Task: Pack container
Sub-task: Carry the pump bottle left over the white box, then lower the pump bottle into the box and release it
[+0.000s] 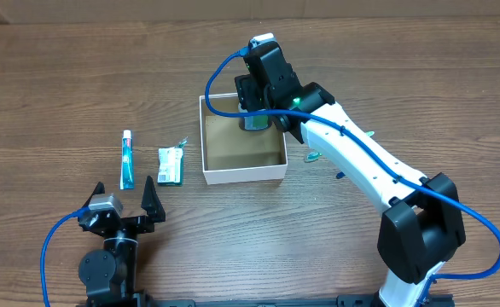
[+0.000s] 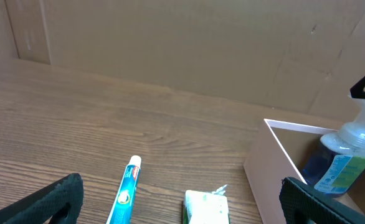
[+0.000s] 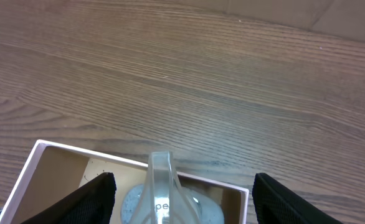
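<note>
Start at the near left edge. Locate the left gripper (image 1: 124, 196), parked high over the table (image 1: 54, 94), spread to full width and holding nothing.

Move farther. Note the toothpaste tube (image 1: 127, 159), lying lengthwise near to far, and just right of it a small green-and-white packet (image 1: 171, 165). Treat both as unpacked (lying on bare wood, apart from the box).

Right of the packet, find the container (image 1: 243, 173) at mid-table, open side up, showing a brown floor.

At its far side, find a blue bottle (image 2: 343, 160) with a clear cap, standing inside, upright or slightly leaning. Cannot tell whether touching the far wall. Directly above it, find the right gripper (image 3: 184, 190), opened wide and straddling the cap with a gap on each side. Judge it as gripping nothing.

Hazards from here:
- Toppling the bottle. Likely cause: lifting away at a slant and clipping the cap with a finger.
- Shifting the container. Likely cause: catching the far wall while withdrawing.
- Poor fit for the tube. Likely cause: lowering it askew, or onto the standing bottle, and leaving one end propped on the rim.
</note>
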